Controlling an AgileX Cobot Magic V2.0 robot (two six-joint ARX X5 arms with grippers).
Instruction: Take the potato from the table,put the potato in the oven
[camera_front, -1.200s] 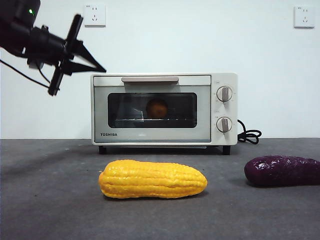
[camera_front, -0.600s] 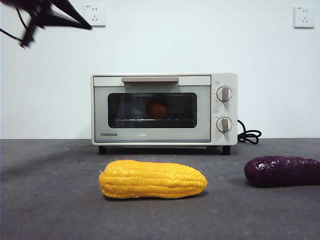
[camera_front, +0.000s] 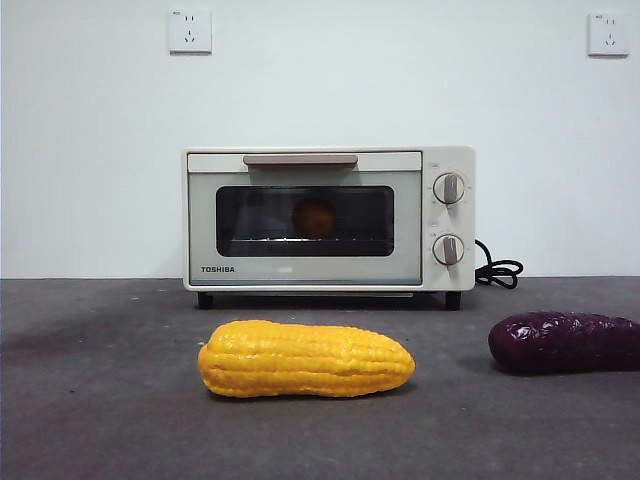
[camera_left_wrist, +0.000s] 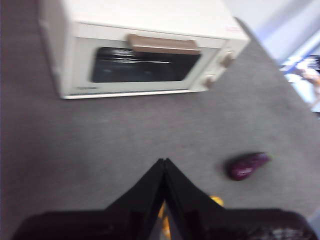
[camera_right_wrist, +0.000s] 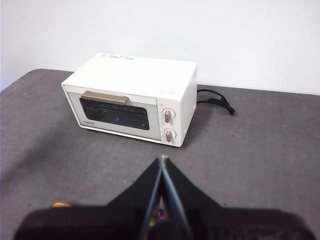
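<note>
The oven (camera_front: 328, 219) stood shut at the back of the worktop (camera_front: 100, 400), close to the white wall, with the potato (camera_front: 314, 217) inside, visible as an orange-brown lump through the dark glass door. Open grey surface lay to the left of the oven and across the strip between it and the corn (camera_front: 305, 358), which lay on its side in the foreground, well apart from the oven's feet. To the right, the purple vegetable (camera_front: 563, 342) lay near the frame's edge, clear of the corn, and the black cord (camera_front: 497, 270) coiled just beside the oven's right wall.

"TOSHIBA" read in dark letters on the door's lower left corner; small markings around the two knobs (camera_front: 448, 187) were too small to read. Two wall sockets (camera_front: 189, 30) sat high on the wall.

The arm seen at the upper left half a second before had gone from the front view. The left claw (camera_left_wrist: 164, 162) hung high above the worktop, jaws pressed together and holding nothing, oven and purple vegetable beyond it. The right claw (camera_right_wrist: 162, 159) was likewise closed on nothing, raised well back from the oven.
</note>
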